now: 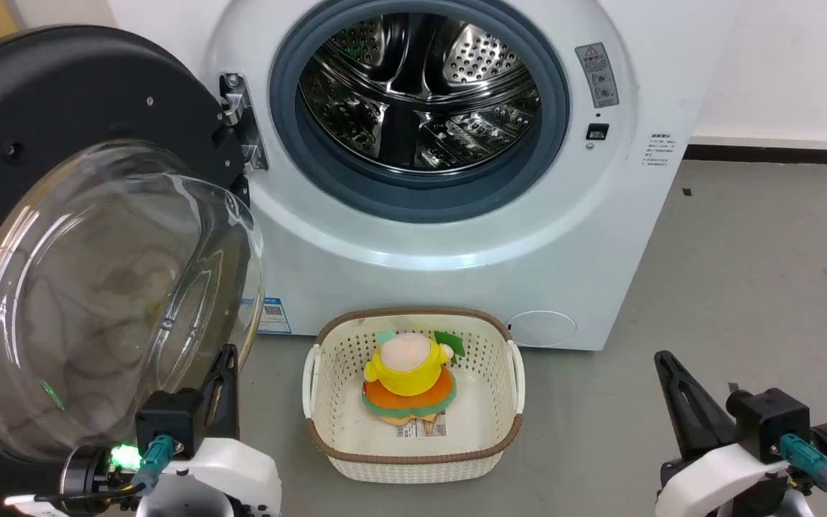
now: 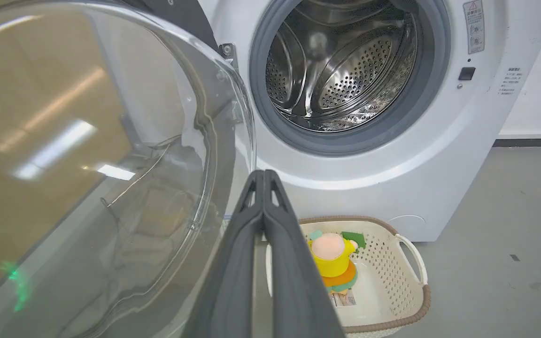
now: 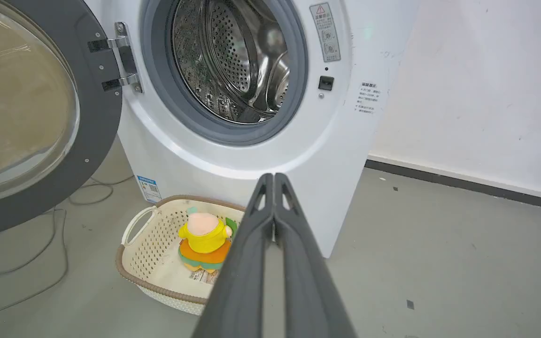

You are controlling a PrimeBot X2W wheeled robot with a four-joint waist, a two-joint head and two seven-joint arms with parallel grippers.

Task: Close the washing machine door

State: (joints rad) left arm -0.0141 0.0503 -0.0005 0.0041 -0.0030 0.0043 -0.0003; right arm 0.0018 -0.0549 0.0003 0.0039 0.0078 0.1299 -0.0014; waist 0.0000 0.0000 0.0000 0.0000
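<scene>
Left claw (image 2: pixel 263 174) first: fingers pressed flat together, pinching nothing. It sits low, just beside the lower edge of the glass bowl (image 1: pixel 97 287); whether it touches the glass, I cannot tell. My right claw (image 3: pixel 274 176) is pressed together too and empty, well off to the right above the bare floor (image 1: pixel 744 287), pointing at the machine's front.

The washing machine door (image 1: pixel 83 79) hangs wide open on its hinge (image 1: pixel 241 118), at the left of the washing machine (image 1: pixel 456 237), bowl side facing me. The drum (image 1: pixel 421 86) gapes open. A basket (image 1: pixel 413 314) with a soft toy (image 1: pixel 408 370) sits on the floor below the opening, between my claws.

As I read it, nothing is closed yet. The left claw is the one for this job. I'd bring it round to the door's far side, set the closed fingers against the black rim, not the glass, far from the hinge for leverage. Then I'd sweep with the arc, pass above the basket and finish with a firm press toward the latch slot (image 1: pixel 597 131).
</scene>
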